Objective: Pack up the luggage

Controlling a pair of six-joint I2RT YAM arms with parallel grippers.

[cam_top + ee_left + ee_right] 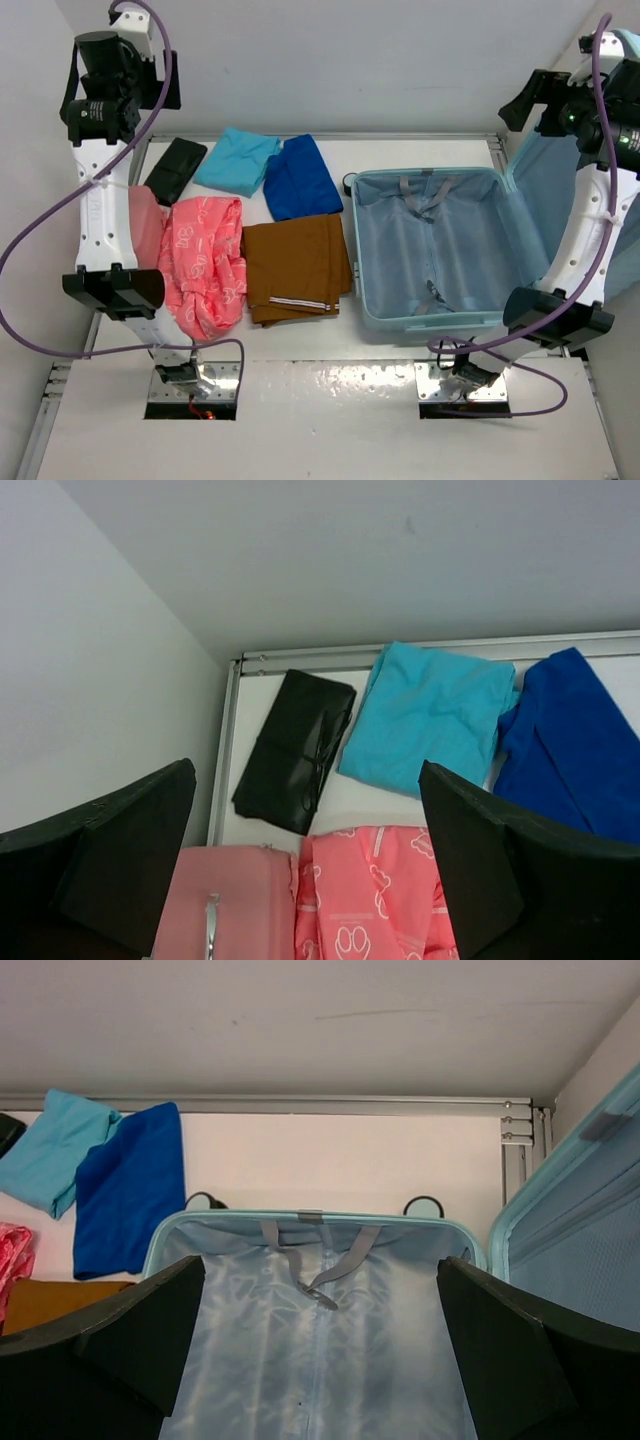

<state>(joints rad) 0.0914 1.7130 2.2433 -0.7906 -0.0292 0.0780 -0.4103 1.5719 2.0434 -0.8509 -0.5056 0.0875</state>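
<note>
Starting farthest to the left of the luggage [470,240], the left gripper [308,810] is seen raised above the table [330,400], its 2 fingers [130,860] spread wide with nothing held between them. Below it, well to the left of the luggage, a small pink case [143,225] is laid flat, and a black pouch [175,168] is set just beyond it, toward the far edge. A coral patterned garment [205,265] is bunched right beside the pink case, on the side nearer the luggage. Closer again to the luggage, a folded turquoise garment [236,160] is placed at the far edge, and a royal blue garment [300,178] is overlapped against its right side. A folded brown garment [296,268] is laid in front of the blue one, just beside the left wall of the luggage; whether the 2 are touching cannot be told.

The luggage is found open on the right half of the table, its pale aqua base lying flat. Only blue-grey lining and loose grey straps [320,1260] are seen inside. 2 black wheels [205,1200] are shown at its far edge. Its lid [545,190] is stood up along the right side. The right gripper [320,1290] is held over the luggage, its fingers [500,1350] parted wide, and nothing is gripped.
</note>
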